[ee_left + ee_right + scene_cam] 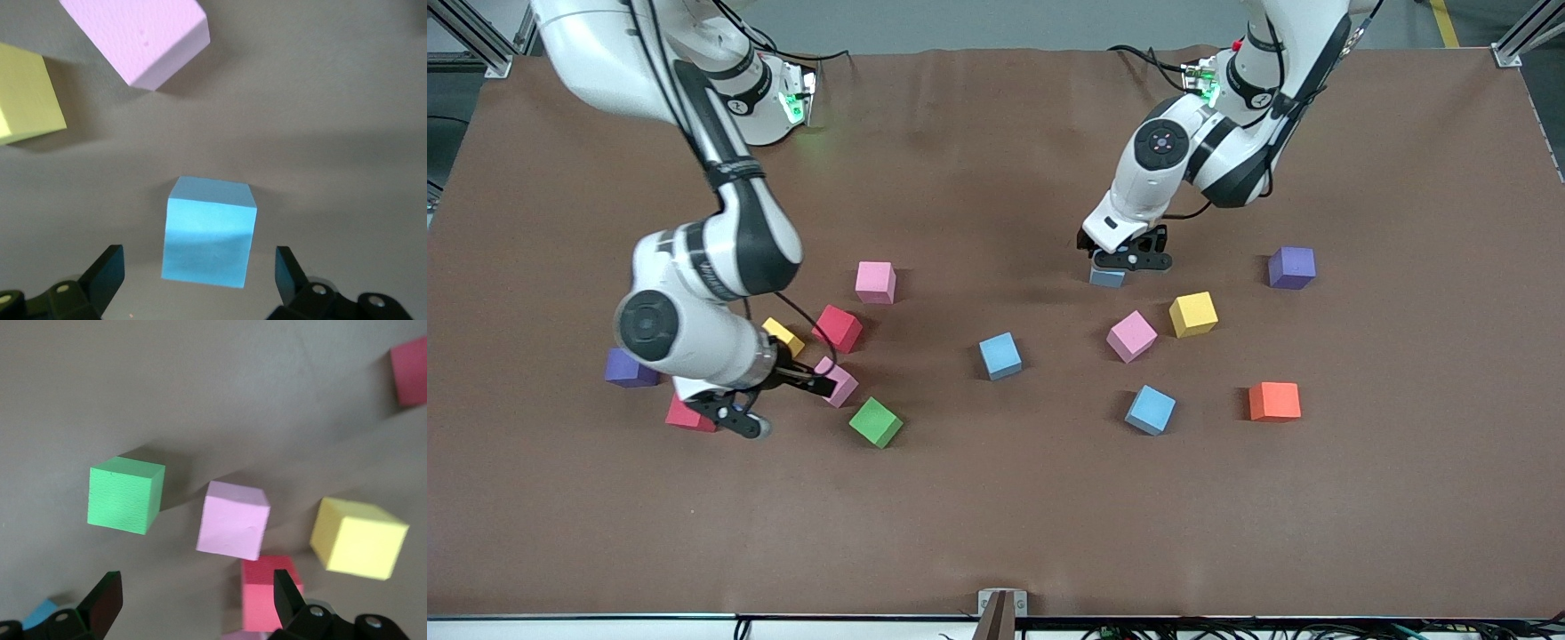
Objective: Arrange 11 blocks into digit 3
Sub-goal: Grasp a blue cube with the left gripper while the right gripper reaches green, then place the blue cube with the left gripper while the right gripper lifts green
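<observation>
The light blue cube [209, 230] lies on the brown table [996, 516] beside a pink cube [1131, 336], and my left gripper [1129, 260] hangs over it, fingers spread and empty. I should descend straight and square up before pinching. My right gripper [774, 402], also spread empty, hovers by the green cube [875, 421].

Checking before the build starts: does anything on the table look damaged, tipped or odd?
Nothing looks damaged. The blocks lie scattered singly and turned at different angles, such as the green block, and two purple cubes lie among them.
</observation>
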### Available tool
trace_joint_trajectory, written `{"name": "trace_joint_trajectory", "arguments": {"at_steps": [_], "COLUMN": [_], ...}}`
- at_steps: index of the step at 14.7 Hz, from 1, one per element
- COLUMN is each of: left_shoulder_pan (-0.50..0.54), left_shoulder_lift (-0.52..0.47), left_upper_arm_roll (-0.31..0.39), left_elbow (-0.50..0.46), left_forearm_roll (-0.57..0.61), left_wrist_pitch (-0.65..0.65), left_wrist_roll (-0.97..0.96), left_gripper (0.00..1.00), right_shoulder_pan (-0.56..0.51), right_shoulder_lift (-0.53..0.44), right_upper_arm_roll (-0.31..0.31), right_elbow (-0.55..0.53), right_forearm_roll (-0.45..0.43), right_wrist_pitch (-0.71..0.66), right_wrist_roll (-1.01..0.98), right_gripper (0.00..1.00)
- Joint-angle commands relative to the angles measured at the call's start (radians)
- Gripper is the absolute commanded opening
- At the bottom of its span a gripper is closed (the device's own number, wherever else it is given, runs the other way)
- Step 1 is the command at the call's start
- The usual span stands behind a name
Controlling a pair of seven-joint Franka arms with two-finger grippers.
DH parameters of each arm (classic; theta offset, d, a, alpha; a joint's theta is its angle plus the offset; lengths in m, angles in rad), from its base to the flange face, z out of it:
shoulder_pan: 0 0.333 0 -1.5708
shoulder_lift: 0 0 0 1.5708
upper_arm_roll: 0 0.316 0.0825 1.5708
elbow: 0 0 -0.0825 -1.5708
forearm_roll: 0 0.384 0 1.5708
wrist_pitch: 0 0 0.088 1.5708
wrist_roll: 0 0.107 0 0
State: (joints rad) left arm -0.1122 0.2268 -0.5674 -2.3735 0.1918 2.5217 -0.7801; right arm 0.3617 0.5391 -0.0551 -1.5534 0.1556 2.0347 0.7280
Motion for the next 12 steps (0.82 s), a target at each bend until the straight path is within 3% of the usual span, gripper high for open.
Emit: {"name": "trace_joint_trajectory", "arguments": {"at_steps": [1, 4, 8, 10, 12], "left_shoulder_pan": [0.008, 0.006, -0.003, -0.044, -0.117], "left_shoulder_lift": [0.069, 0.118, 0.138, 0.167, 0.195], "left_upper_arm_roll": [-0.003, -0.003, -0.017, -0.035, -0.035], "left_elbow": [0.011, 0.02, 0.039, 0.085, 0.141], "left_forearm_roll": [0.136, 0.186, 0.187, 0.184, 0.184], "left_wrist_pitch": [0.049, 0.051, 0.051, 0.046, 0.039], "left_wrist_roll": [-0.105, -0.159, -0.195, -0.258, -0.336], "left_gripper": [1.0, 0.92, 0.34, 0.26, 0.26], "right_shoulder_pan": [0.019, 0.017, 0.033, 0.046, 0.059], "right_shoulder_lift": [0.099, 0.16, 0.203, 0.22, 0.239], "right_upper_arm_roll": [-0.011, -0.009, -0.009, -0.008, -0.008], "right_elbow": [0.116, 0.174, 0.177, 0.179, 0.179], "right_forearm_roll": [-0.027, -0.022, -0.019, -0.018, -0.018], "right_wrist_pitch": [0.002, 0.027, 0.125, 0.177, 0.214], "right_wrist_roll": [0.176, 0.272, 0.323, 0.344, 0.367], "right_gripper": [1.0, 1.0, 1.0, 1.0, 1.0]}}
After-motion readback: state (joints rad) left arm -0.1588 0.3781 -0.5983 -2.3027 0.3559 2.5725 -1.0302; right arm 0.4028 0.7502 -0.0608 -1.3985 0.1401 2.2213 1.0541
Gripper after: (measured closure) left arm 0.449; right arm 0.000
